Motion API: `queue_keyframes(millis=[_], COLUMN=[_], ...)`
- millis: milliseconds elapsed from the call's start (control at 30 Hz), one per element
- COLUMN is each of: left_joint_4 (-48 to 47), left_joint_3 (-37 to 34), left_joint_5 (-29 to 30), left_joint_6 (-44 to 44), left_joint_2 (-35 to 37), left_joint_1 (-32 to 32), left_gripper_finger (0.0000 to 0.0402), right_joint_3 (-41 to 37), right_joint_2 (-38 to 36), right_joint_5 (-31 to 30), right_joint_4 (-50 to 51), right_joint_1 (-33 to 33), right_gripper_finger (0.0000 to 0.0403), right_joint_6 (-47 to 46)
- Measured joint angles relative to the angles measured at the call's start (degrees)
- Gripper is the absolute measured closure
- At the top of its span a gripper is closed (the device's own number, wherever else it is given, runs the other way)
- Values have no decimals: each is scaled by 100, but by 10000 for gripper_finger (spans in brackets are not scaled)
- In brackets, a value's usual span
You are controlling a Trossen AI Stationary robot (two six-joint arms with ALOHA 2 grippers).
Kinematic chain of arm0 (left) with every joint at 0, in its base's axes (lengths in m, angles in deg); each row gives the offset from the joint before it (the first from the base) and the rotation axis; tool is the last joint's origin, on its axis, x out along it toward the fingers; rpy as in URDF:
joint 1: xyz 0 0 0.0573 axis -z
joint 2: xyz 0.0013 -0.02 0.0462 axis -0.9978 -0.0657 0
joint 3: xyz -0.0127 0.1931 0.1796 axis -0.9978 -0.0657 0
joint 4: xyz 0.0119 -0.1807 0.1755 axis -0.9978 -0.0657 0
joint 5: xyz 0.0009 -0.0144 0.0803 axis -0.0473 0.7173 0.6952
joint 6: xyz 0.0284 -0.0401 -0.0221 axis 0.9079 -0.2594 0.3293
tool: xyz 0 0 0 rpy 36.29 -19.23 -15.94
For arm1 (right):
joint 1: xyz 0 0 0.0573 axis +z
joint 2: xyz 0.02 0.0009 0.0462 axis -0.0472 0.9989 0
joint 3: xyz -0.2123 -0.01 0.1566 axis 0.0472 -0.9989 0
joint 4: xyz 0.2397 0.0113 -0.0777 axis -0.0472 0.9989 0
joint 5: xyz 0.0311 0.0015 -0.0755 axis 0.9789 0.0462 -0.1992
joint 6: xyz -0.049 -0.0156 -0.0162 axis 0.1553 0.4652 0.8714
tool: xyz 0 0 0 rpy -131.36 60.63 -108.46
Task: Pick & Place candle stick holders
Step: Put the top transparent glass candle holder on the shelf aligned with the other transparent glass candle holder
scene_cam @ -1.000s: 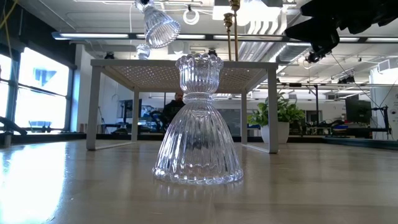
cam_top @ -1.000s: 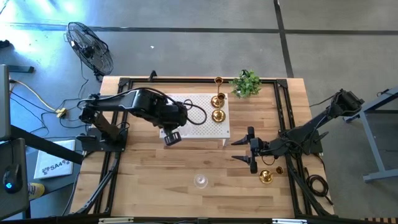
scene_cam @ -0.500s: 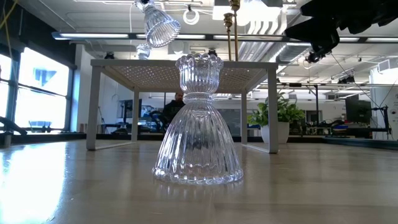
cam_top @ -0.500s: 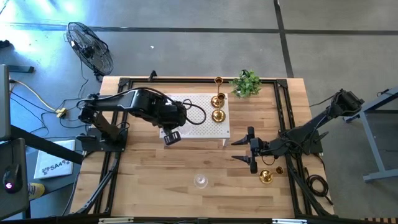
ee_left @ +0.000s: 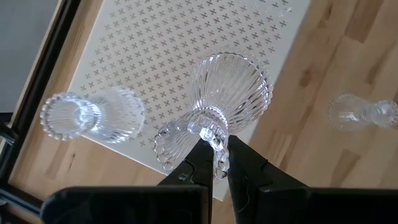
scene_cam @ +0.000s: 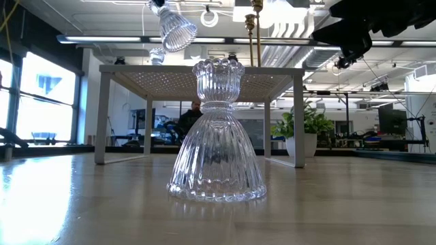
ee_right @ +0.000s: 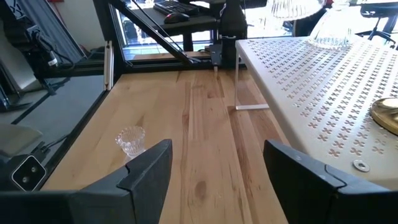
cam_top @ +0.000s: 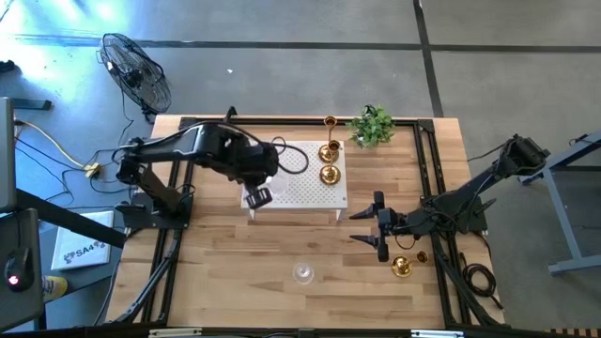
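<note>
Now the clear ribbed glass candle stick holder (ee_left: 217,112), pinched by its beaded rim in the left gripper (ee_left: 214,163), hangs over the white perforated platform (cam_top: 305,186), beside another glass holder (ee_left: 93,116) lying there. Placement looks imminent. The right gripper (cam_top: 377,226) waits partly open near the tabletop's right edge.

A robotics lab or workshop. Concrete floor (cam_top: 282,56), a standing fan (cam_top: 137,72), exposed ceiling ducts (scene_cam: 286,41), workstations behind.

Bright, even light; window glare (scene_cam: 41,88) washes the low view, its background perhaps slightly soft.
</note>
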Motion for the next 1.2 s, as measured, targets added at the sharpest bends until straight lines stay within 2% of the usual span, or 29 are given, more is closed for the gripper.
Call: queue_keyframes(millis=[333,533,867,1200], left_joint_4=[-2,8,-22,1], left_joint_3=[-4,-16,-1226,-1309], left_joint_5=[-52,-93,-197,-181], left_joint_6=[245,338,250,239], left_joint_2=[75,73,677,777], left_joint_1=[-321,-310,-306,-306], left_gripper_finger=[385,385,385,385], right_joint_3=[0,0,0,0], right_joint_2=[0,0,0,0], right_joint_5=[0,2,-62,-285], right_joint_4=[50,78,82,69], right_joint_1=[0,0,0,0], right_gripper_finger=[157,157,157,157], right_joint_6=[-99,-173,-258,-258])
